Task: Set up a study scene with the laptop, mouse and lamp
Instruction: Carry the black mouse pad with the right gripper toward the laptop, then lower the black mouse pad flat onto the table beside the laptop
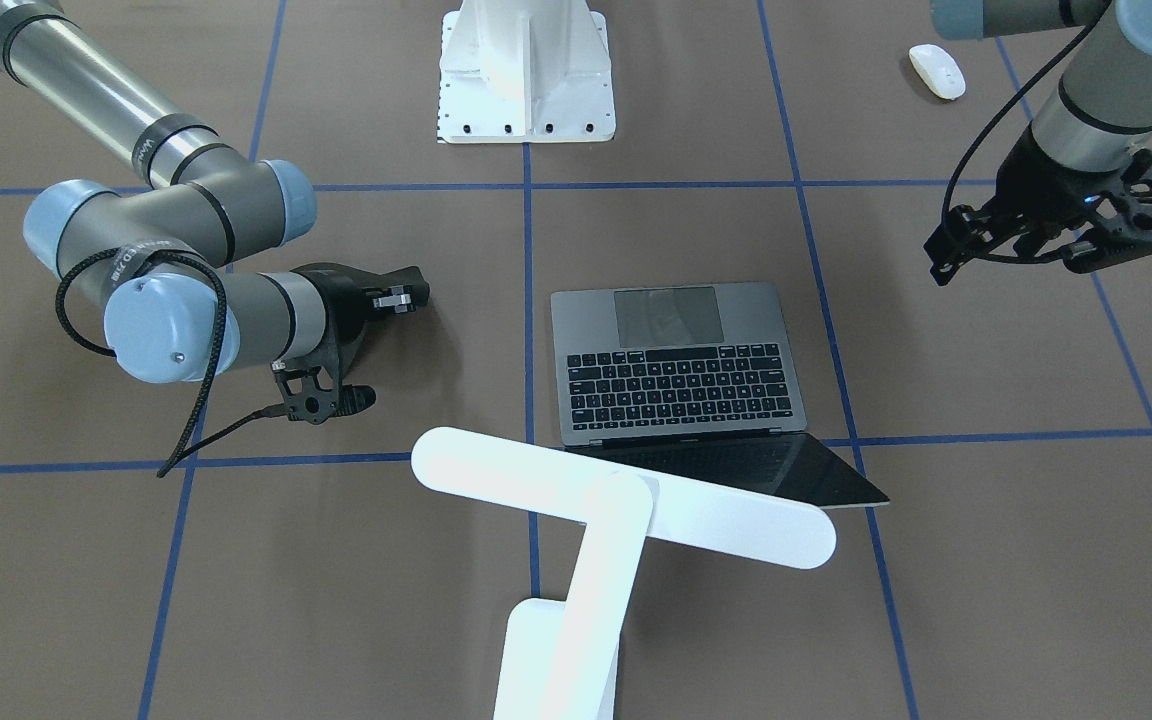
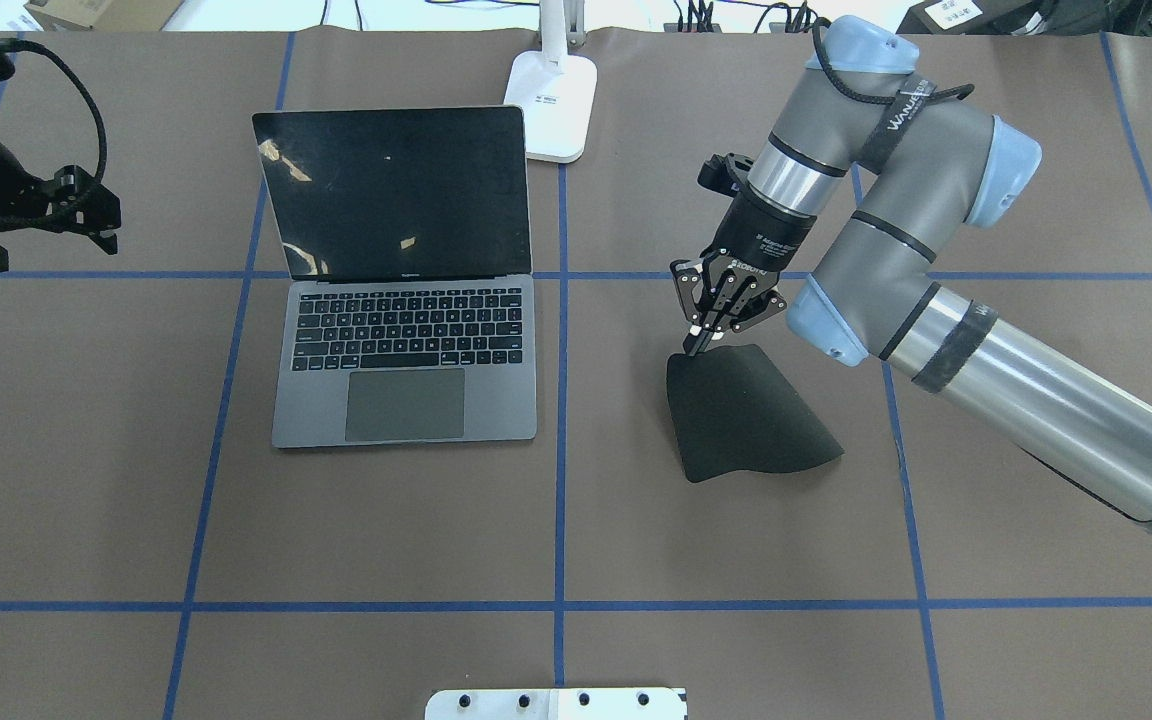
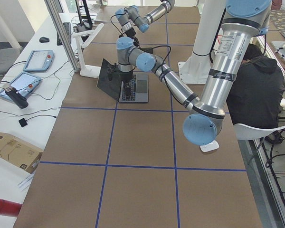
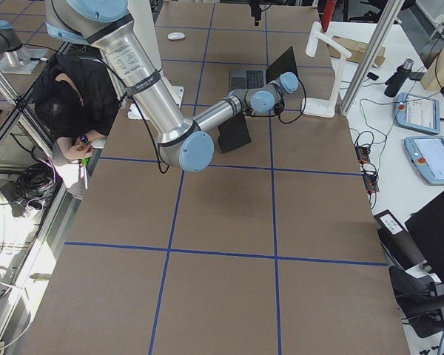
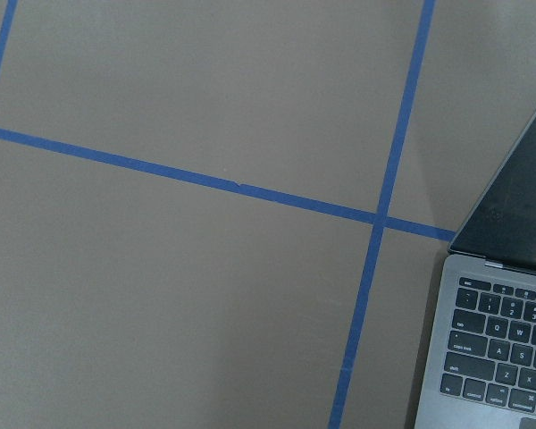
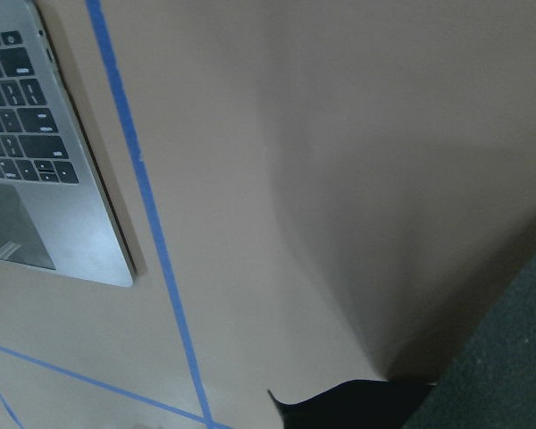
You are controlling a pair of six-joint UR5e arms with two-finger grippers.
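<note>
The open laptop [image 2: 406, 365] sits left of the table's middle, its dark screen up. Behind it stands the white lamp [image 2: 551, 105], whose bar head [image 1: 626, 495] hangs over the screen's top edge. The white mouse [image 1: 937, 71] lies near the robot's side, beyond my left arm. My right gripper [image 2: 699, 338] is shut on a corner of a flat black pad [image 2: 741, 415], which is lifted and curled to the right of the laptop. My left gripper [image 2: 106, 218] hovers open and empty to the left of the laptop.
The white ribbed pedestal [image 1: 526, 75] with its bolted base plate stands at the table's near middle. Blue tape lines [image 2: 561, 450] grid the brown surface. A seated person [image 3: 256, 90] is beside the table. Tablets [image 3: 23, 83] and cables lie on a side bench.
</note>
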